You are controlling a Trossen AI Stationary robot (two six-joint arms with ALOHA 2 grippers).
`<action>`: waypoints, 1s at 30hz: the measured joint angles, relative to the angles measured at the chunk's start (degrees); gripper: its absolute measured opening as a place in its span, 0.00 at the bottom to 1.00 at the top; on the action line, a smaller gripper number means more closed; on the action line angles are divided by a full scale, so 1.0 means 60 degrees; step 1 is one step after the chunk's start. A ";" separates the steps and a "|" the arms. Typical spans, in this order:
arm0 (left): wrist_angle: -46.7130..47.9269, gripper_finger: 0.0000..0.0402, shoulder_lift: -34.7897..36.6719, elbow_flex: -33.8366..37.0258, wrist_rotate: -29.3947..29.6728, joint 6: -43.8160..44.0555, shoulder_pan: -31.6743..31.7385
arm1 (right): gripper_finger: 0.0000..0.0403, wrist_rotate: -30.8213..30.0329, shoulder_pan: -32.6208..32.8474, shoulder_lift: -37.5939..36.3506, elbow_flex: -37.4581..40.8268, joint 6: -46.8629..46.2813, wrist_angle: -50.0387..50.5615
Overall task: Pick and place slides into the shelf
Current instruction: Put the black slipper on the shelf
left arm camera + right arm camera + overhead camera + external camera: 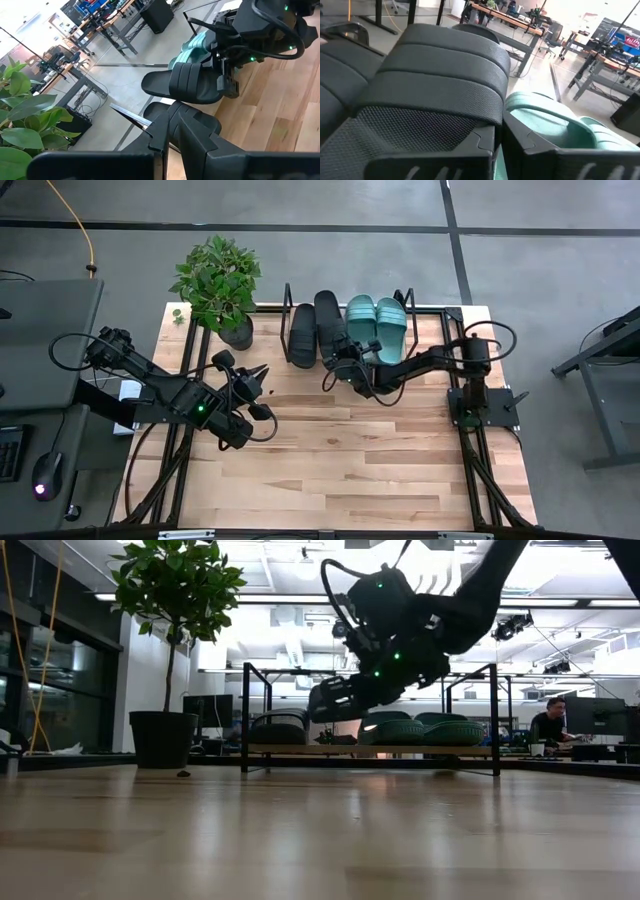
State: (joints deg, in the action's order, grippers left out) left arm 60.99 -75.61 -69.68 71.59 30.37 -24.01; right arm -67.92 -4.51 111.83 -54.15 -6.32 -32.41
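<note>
Starting at your left, the potted plant [220,285] stands at the table's back corner, just beside the shelf [288,302], and your left gripper [262,393] waits in front of it over bare wood, jaws all but closed and holding nothing. Moving right, one black slide [302,335] already lies on the shelf board, and next to it the second black slide [330,320] is pinched by its near end in your right gripper [348,368], jaws clamped tight on it. In the low view that slide hangs tilted above the board rather than resting on it, so the placement looks unfinished. Farther right the two teal slides [376,323] sit side by side on the shelf, close against the held one. The risk from here: if you release while the slide is tilted, it may tip off the front of the board, or its edge may shove the neighbouring teal slide out of line; the thin black loop frames at the shelf ends could also catch the arm as you withdraw. The slides are soft moulded foam with wide ribbed straps and a fine textured pattern near the strap base; the board is pale smooth wood, likely slippery under them.
</note>
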 joint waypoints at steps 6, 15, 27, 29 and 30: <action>0.0000 0.07 0.0000 0.0002 -0.0004 0.0000 0.0000 | 0.00 -0.0379 0.0000 0.0241 -0.0147 0.0241 -0.0006; -0.0044 0.07 0.0000 0.0002 -0.0022 0.0000 0.0000 | 0.00 -0.0462 0.0000 0.0700 -0.0479 0.0136 0.0008; -0.0157 0.07 -0.0004 0.0002 -0.0038 -0.0004 -0.0003 | 0.00 -0.0389 0.0004 0.1075 -0.0811 -0.0465 0.0776; -0.0157 0.07 -0.0004 0.0002 -0.0036 -0.0007 -0.0002 | 0.00 -0.0313 0.0030 0.1079 -0.0810 -0.0752 0.1180; -0.0156 0.07 -0.0004 0.0001 -0.0036 -0.0007 -0.0004 | 0.00 -0.0312 0.0055 0.1079 -0.0809 -0.0903 0.1323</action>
State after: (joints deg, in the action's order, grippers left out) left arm 60.06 -75.64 -69.68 71.37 30.33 -24.03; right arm -69.79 -4.19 118.30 -59.00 -11.73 -24.47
